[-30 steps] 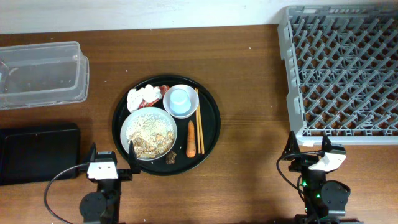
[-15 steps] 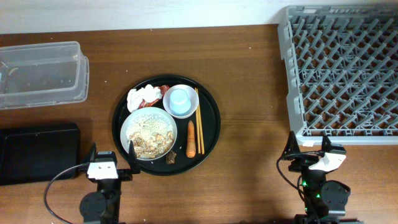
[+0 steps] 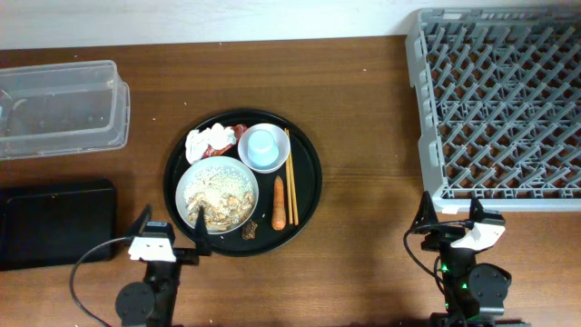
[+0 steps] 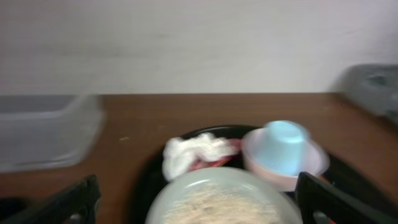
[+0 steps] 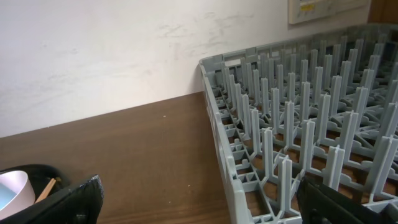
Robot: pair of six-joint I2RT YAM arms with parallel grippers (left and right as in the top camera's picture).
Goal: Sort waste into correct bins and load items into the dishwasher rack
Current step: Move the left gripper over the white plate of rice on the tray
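**A:** Waste first, or dishes?

**B:** Waste, I'd say. Everything sits on the round black tray [image 3: 307, 195] mid-counter. The crumpled tissue [image 3: 207, 142] and red wrapper [image 3: 240, 132] are at its far left. The carrot [image 3: 279, 202] lies just beside the chopsticks [image 3: 290, 163], and a dark food bit [image 3: 249, 231] sits by the near rim. Rice scraps [image 3: 218, 195] are heaped on the white plate [image 3: 181, 186].

**A:** And the arms?

**B:** The left gripper [image 3: 171, 220] hangs at the tray's near-left edge, jaws spread wide and empty, one finger over the plate's rim. The right gripper [image 3: 448, 213] sits just before the dishwasher rack [image 3: 499, 100], jaws equally wide, holding nothing.

**A:** Where does it all go?

**B:** The clear tub [image 3: 59, 107] and black bin [image 3: 54, 222] stand left of the tray. The rack is on the right, with nothing loaded yet.

**A:** How to start cleanly?

**B:** I'd take the loose pieces with the left arm. Drop straight onto the tissue, close on its bulk, and lift clear of the white bowl [image 3: 245, 156] with the blue cup [image 3: 263, 143] inside it. Pinch the carrot across its width so the chopsticks aren't nudged. Keep the plate level until it is over a bin. Which bin takes what, I cannot tell.
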